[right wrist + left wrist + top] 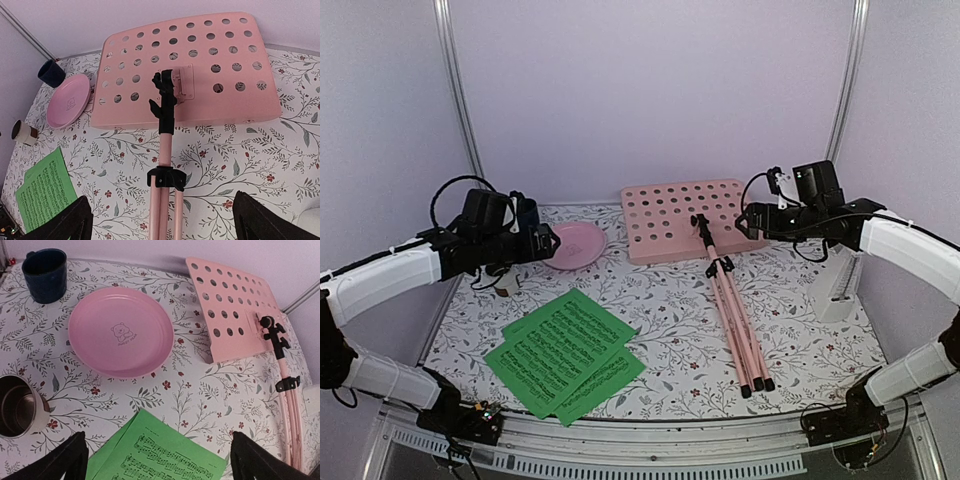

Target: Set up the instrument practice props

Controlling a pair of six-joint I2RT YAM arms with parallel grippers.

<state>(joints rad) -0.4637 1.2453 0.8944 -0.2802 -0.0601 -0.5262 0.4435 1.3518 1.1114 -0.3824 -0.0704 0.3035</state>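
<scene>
Pink music stand (732,310) lies folded on the table (660,300), its desk (680,220) flat at far centre. Green sheet music (565,350) lies near left, and the metronome (838,287) stands at right. Setup appears unstarted. Left gripper (160,462) and right gripper (165,222) are spread wide, empty.

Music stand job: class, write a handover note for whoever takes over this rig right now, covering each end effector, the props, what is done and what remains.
Left end effector: open, empty, above the far edge of the green sheets.
Right end effector: open, empty, over the music stand.
The stand lies flat with its legs folded; the metronome sits on the right side.
Done: nothing visible.
Left: raise the stand, load the sheets, place the metronome.
</scene>
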